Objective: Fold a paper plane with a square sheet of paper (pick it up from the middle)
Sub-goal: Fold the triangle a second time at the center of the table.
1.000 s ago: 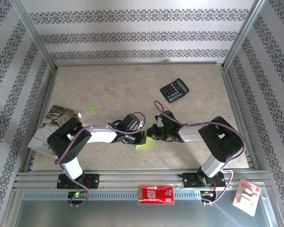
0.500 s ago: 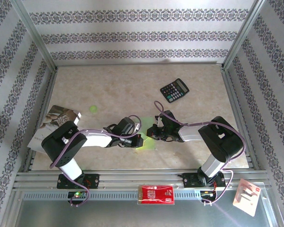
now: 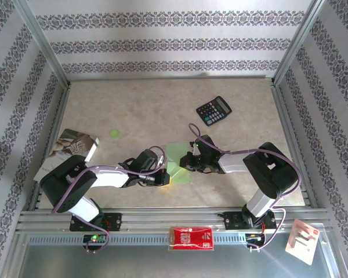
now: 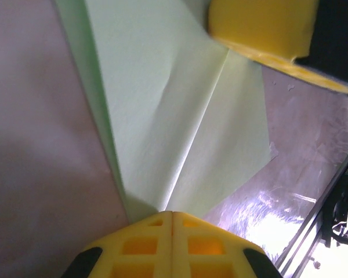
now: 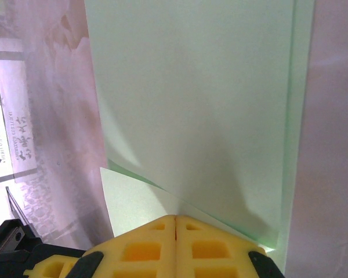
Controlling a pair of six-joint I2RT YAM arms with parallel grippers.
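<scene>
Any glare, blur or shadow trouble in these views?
Top external: evenly lit and sharp. Left wrist: strong glare on the table at lower right, and the left hand is soft, being close to the lens. Right wrist: the right hand casts a soft shadow on the green paper; there is an overall pinkish cast.

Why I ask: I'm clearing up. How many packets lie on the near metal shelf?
2: a red packet at the middle of the shelf, and a white-and-red packet at its right end. More may lie off-frame.
</scene>
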